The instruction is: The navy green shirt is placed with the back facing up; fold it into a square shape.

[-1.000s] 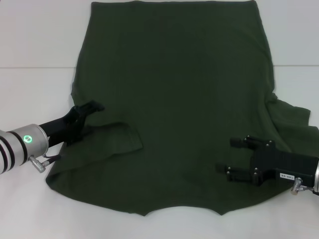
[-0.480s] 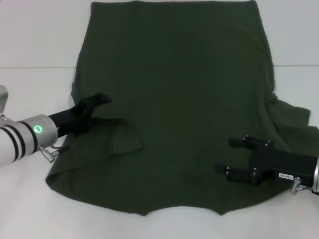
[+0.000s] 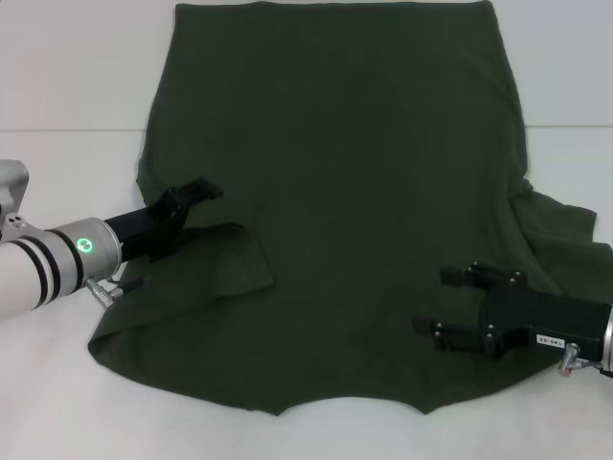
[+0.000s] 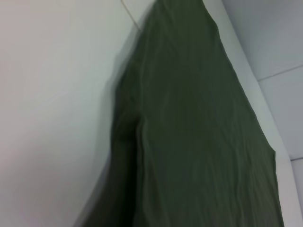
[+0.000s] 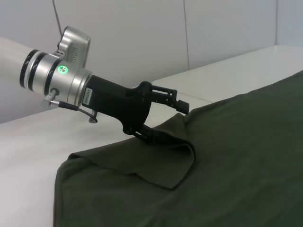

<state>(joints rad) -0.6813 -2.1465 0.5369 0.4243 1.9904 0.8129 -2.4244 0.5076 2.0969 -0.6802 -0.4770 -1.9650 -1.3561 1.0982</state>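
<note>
The navy green shirt [image 3: 335,144] lies spread flat on the white table [image 3: 67,77], plain side up; it also shows in the left wrist view [image 4: 199,142]. Its left sleeve [image 3: 230,264] is folded inward over the body. My left gripper [image 3: 204,192] is at the top of that fold. In the right wrist view the left gripper [image 5: 182,111] touches the raised cloth edge of the sleeve [image 5: 161,161]. My right gripper [image 3: 433,299] is open, just over the shirt's right lower part, with nothing in it. The right sleeve [image 3: 565,230] lies bunched at the right edge.
White table surface surrounds the shirt on the left [image 3: 57,383] and along the front edge [image 3: 345,441]. A seam line [image 3: 67,130] crosses the table behind my left arm. A pale wall [image 5: 142,33] stands beyond the table.
My left gripper has moved right and slightly away from me, drawing the top of the folded sleeve a little further over the shirt. The right gripper has stayed still.
</note>
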